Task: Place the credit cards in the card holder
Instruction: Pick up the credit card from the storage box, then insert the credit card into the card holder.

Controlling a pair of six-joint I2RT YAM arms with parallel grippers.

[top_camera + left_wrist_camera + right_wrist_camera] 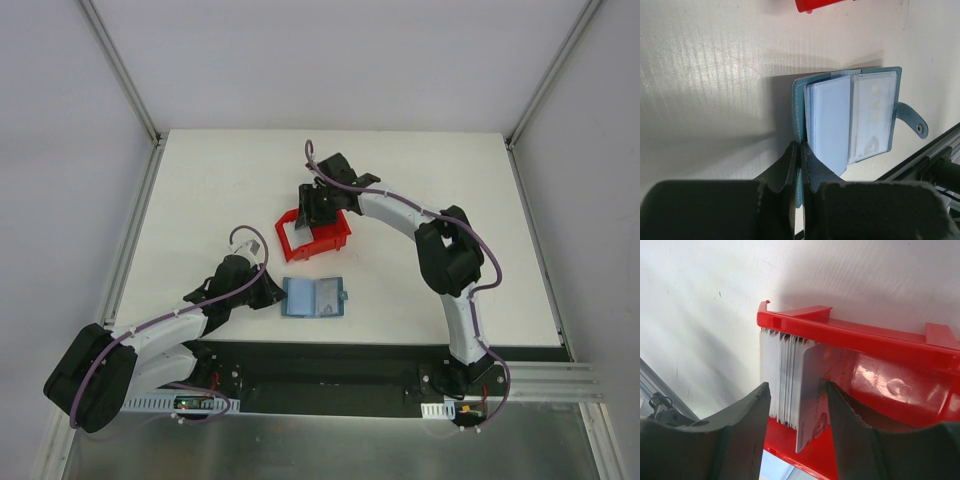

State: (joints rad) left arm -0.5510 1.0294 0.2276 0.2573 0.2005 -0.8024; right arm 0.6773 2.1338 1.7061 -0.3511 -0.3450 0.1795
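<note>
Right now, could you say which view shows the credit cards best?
Right wrist: the credit cards stand on edge in the red bin, between the right gripper's fingers. From above that gripper partly hides them; the left wrist sees only the bin's corner.

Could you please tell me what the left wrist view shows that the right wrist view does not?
Only the left wrist view clearly shows the card holder, lying open with its snap tab out, and the left jaws shut on its cover edge. Only the right wrist view shows the credit cards, standing on edge in a stack, with the right jaws apart on either side. Both show the red bin and the white table.
</note>
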